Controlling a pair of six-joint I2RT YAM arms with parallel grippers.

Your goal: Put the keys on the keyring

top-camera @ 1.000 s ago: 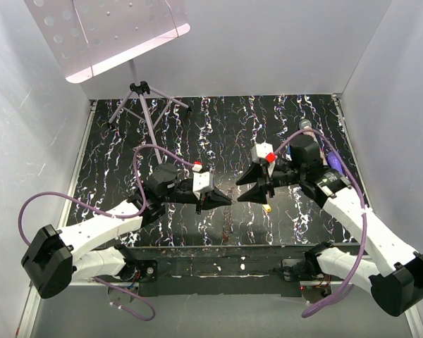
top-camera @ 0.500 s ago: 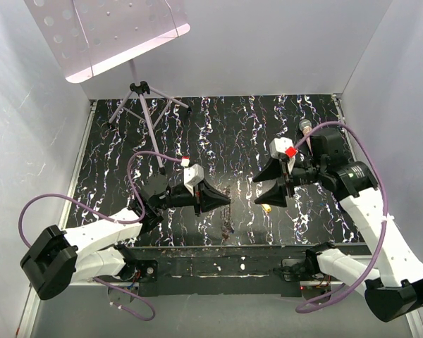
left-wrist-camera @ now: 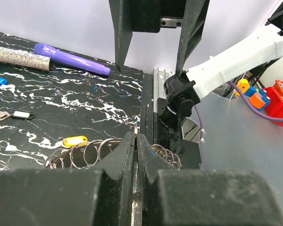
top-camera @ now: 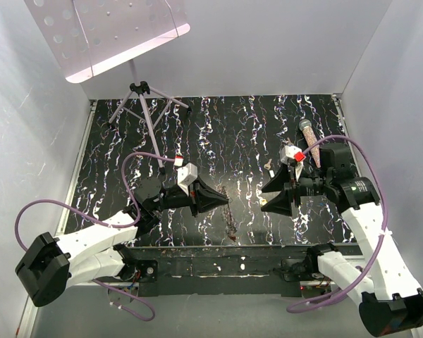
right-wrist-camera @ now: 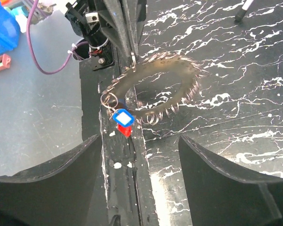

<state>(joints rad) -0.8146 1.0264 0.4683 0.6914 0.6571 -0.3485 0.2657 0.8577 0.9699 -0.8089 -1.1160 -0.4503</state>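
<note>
While the keyring [right-wrist-camera: 151, 89] is clamped in the left claw [left-wrist-camera: 136, 137], the yellow key [left-wrist-camera: 75, 140] is seen nearer the parted right claw [right-wrist-camera: 139, 141].

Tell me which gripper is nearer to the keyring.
Left. The left gripper is shut on the keyring, so it touches it. The right gripper is open and faces the keyring from the right side, apart from it.

Keyring [right-wrist-camera: 153, 66] of many small loops, blue key [right-wrist-camera: 123, 117] (red key [right-wrist-camera: 125, 131] beneath) on it; yellow key [left-wrist-camera: 75, 140] loose beside it
</note>
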